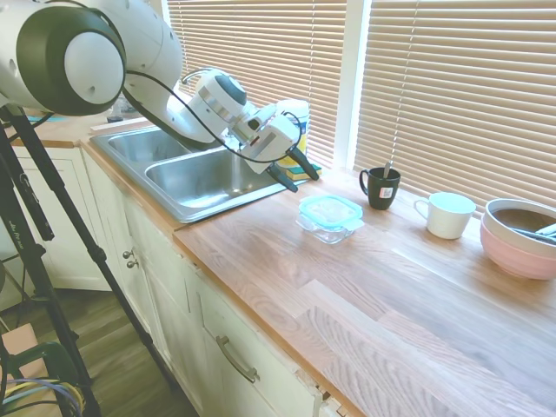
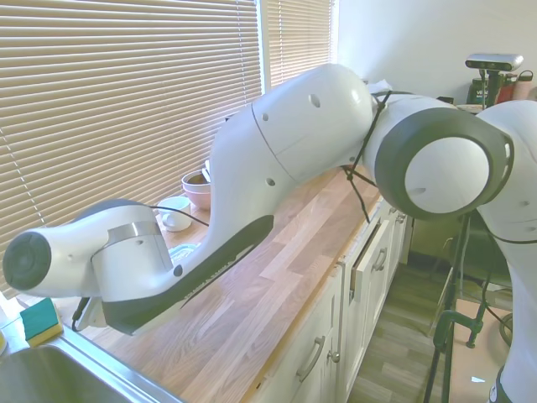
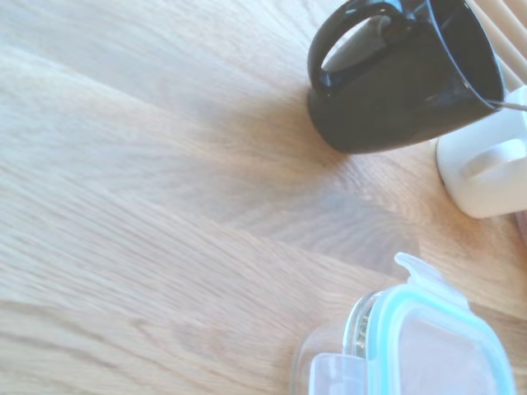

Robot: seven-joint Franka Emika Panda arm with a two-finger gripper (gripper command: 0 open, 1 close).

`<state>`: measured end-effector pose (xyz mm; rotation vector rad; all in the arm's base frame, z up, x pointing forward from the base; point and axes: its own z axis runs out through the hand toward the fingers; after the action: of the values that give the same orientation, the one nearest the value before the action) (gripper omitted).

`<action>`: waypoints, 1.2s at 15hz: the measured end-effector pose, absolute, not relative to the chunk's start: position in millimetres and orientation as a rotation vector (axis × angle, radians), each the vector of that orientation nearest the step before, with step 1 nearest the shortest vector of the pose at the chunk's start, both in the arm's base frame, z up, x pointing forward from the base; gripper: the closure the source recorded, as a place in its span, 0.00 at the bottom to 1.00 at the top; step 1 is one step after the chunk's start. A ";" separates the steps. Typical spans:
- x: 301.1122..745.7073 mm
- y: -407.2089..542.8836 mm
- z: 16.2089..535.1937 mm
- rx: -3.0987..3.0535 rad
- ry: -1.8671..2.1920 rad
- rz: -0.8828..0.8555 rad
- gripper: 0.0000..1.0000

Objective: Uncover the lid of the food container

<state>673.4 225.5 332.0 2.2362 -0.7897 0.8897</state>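
From my first exterior feed, the end effector hangs over the near edge of the sink, short of the food container and not touching it. Its two dark fingers look spread apart with nothing between them, though they are small and I read that only from this view. The lid sits on the container, teal rim and tabs in place, on the wooden table between the sink and a black mug.

The second exterior feed is mostly blocked by the arm's own links; I can see only part of the end effector there, and only a sliver of teal shows beside the arm. It does show a white mug, a pink bowl and a sponge by the sink.

The wrist feed cuts the lid off at the frame corner, with the black mug lying beyond it and the white mug partly out of frame.
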 end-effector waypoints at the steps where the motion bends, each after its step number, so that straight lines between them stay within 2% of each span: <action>1: 672.1 227.2 326.3 2.209 -0.751 0.891 0.00; 7: 663.6 229.0 295.4 2.082 -0.568 0.817 0.00; 18: 655.5 237.8 264.2 1.908 -0.421 0.823 0.00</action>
<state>655.5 237.8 264.2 1.9078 -0.4209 0.8228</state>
